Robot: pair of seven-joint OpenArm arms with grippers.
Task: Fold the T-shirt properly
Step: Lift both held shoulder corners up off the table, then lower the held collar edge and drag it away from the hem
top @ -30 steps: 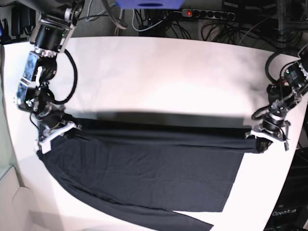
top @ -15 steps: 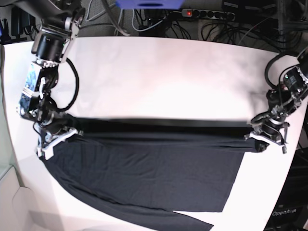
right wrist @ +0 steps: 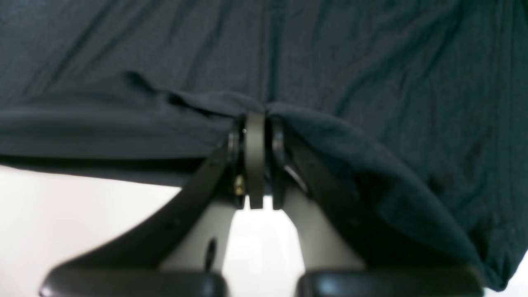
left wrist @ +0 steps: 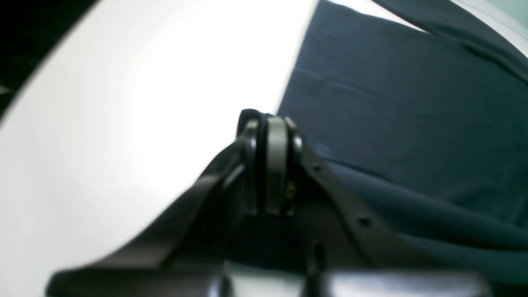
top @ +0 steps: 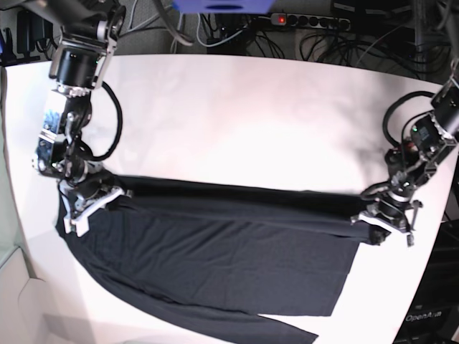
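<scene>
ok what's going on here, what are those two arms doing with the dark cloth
A two-armed robot is partway through folding a dark T-shirt on a white table. The right gripper and the left gripper are each shut on one end of the shirt's far edge, holding it stretched in a straight line between them. The rest of the shirt lies flat on the near side, one long sleeve trailing toward the table's near edge.

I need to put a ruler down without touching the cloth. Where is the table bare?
The table is bare between its far edge and the T-shirt's lifted fold. A small bare corner lies beyond the hem, near the left gripper. The near half is covered, with the right gripper opposite.
</scene>
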